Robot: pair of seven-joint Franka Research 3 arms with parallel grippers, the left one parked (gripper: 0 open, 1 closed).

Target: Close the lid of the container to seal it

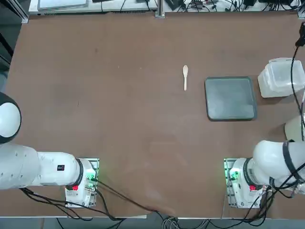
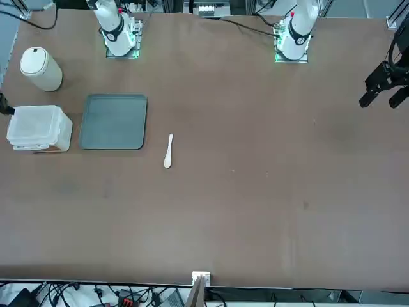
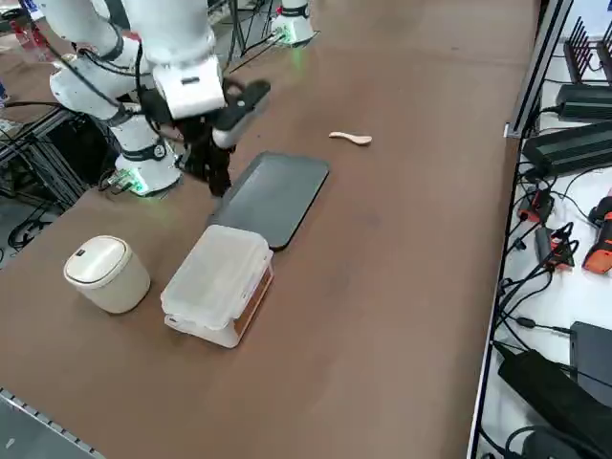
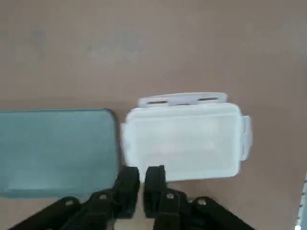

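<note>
Brown table (image 1: 119, 124) carries a dark grey tray (image 1: 230, 98); the container (image 3: 219, 285) sits just beside it toward the table's right edge, near a round cream object (image 3: 105, 273). Its lid (image 4: 184, 140) lies flat on top, translucent whitish, rounded corners. Right gripper (image 4: 141, 188) hovers above the container's near edge, apart from it, its 2 fingers (image 4: 127, 187) clenched almost together, holding nothing.
</note>
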